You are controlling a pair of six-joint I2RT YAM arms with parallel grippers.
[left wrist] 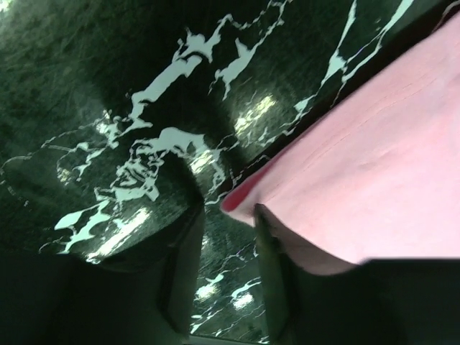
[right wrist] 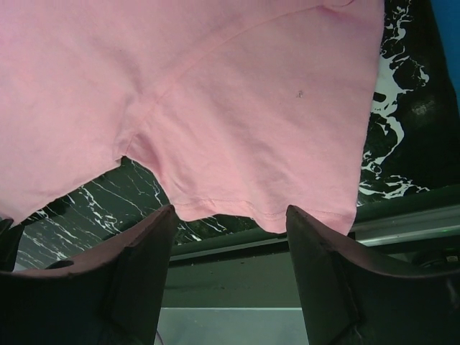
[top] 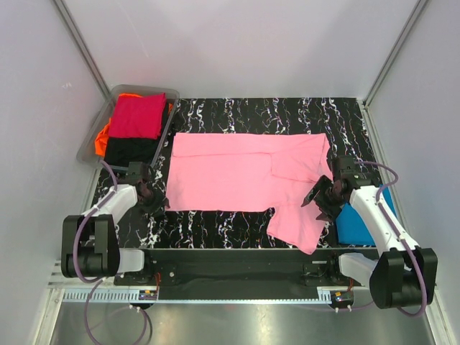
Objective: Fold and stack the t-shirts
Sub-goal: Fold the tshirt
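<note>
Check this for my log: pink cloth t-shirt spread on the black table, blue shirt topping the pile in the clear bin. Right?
No. In the top view a crimson cloth shirt tops the pile in the clear plastic bin; the rest holds.

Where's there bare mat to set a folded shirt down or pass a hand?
The mat is bare in the far strip between the pink shirt and the mat's far edge, right of the bin, and in the near strip in front of the pink shirt, left of its near sleeve. It is crowded near right, where that sleeve, the right fingers and the blue shirt meet.
</note>
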